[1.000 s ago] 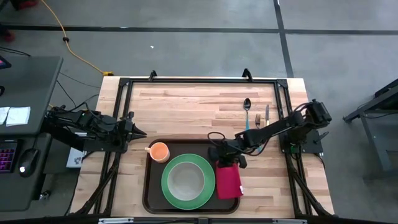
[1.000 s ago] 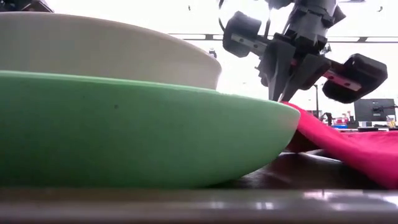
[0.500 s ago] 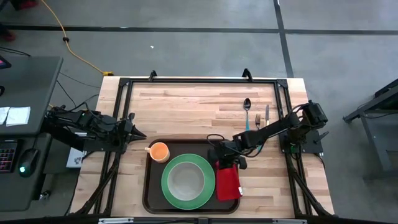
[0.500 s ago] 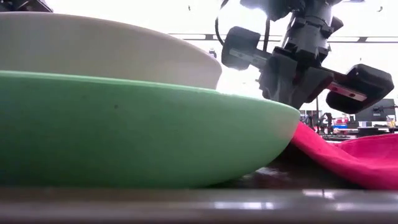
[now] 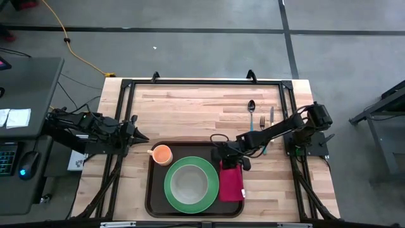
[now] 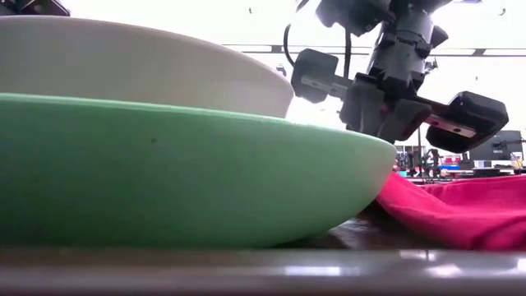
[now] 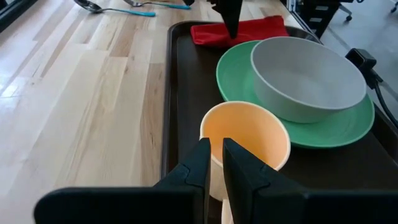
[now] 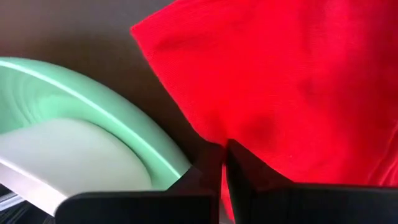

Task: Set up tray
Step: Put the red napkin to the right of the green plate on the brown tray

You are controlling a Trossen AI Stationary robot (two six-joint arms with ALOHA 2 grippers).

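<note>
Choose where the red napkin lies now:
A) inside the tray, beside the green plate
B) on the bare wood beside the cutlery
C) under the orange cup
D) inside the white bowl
A: the high view shows the red napkin lying inside the tray, beside the green plate.

A large dark brown rectangular plastic tray [image 5: 152, 190] with rounded corners and a raised rim is laid flat on the wooden table's near edge, its long sides set parallel to that edge, roughly centred between the arms.
</note>
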